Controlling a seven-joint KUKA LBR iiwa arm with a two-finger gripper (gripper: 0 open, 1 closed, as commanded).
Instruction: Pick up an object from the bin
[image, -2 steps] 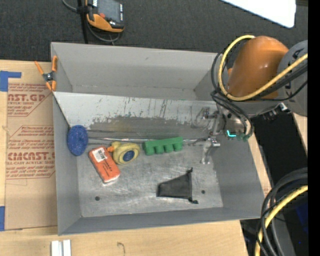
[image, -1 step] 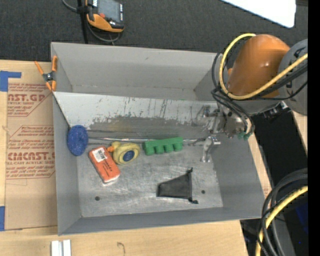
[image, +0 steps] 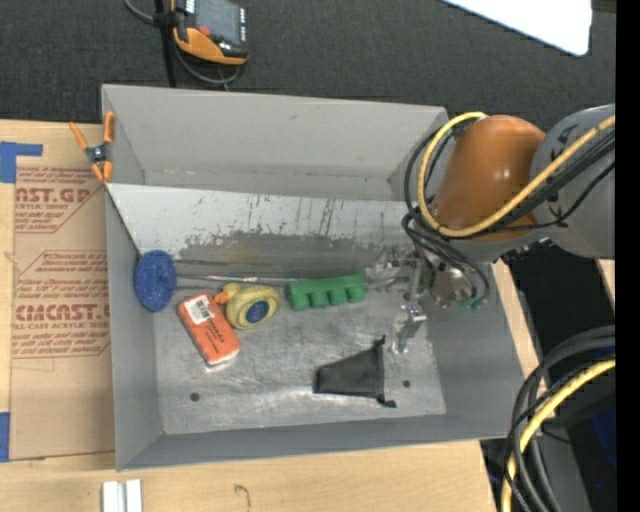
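My gripper (image: 406, 325) hangs at the right side of the bin, just above the upper right corner of a black wedge-shaped piece (image: 352, 378) that lies flat on the floor. A green ridged block (image: 326, 293) sits a short way to the gripper's left. Further left lies a yellow tape measure (image: 250, 306).
An orange block with a white label (image: 208, 329) lies left of the tape measure. A blue round brush head (image: 154, 280) with a long metal handle (image: 250, 272) lies along the back of the floor. The arm's orange cover and cables overhang the bin's right wall.
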